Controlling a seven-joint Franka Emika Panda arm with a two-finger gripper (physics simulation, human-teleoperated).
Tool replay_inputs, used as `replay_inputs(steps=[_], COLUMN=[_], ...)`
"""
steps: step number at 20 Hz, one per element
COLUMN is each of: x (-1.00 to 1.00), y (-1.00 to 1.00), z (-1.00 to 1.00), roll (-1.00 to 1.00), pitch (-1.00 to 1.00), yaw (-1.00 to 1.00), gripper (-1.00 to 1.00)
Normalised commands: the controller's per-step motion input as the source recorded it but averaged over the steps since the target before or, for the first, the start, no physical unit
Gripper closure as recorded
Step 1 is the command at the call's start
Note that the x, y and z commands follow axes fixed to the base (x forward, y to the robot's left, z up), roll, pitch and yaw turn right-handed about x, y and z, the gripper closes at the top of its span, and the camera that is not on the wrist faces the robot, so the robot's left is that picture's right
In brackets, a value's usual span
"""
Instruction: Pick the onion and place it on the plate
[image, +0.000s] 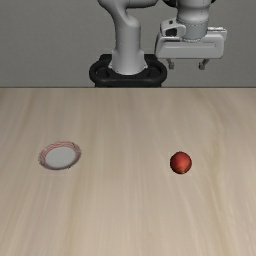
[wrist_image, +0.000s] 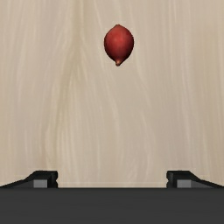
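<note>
A round dark-red onion (image: 180, 162) lies on the wooden table toward the exterior view's right. A small plate (image: 59, 156) with a red rim and pale centre sits toward the exterior view's left, well apart from the onion. My gripper (image: 187, 66) hangs high above the table's far side, open, with nothing between its fingers. In the wrist view the onion (wrist_image: 119, 44) lies on the wood well ahead of my gripper (wrist_image: 112, 178), whose two dark fingertips (wrist_image: 40, 178) stand wide apart.
The robot's black base (image: 128, 72) stands at the far table edge. Light wood table (image: 128, 210) stretches bare between the plate and the onion and toward the front.
</note>
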Motion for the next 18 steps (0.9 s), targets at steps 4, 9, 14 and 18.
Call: replay_inputs(steps=[4,9,14,18], x=[1.0,1.0,1.0,0.0], y=[0.0,0.0,0.0,-0.25], z=[0.0,0.0,0.0,-0.75], roll=[0.0,0.0,0.0,0.0], pitch=[0.0,0.0,0.0,0.0], yaw=[0.0,0.0,0.0,0.0], gripper=[-1.0,-1.0,-1.0,-1.0])
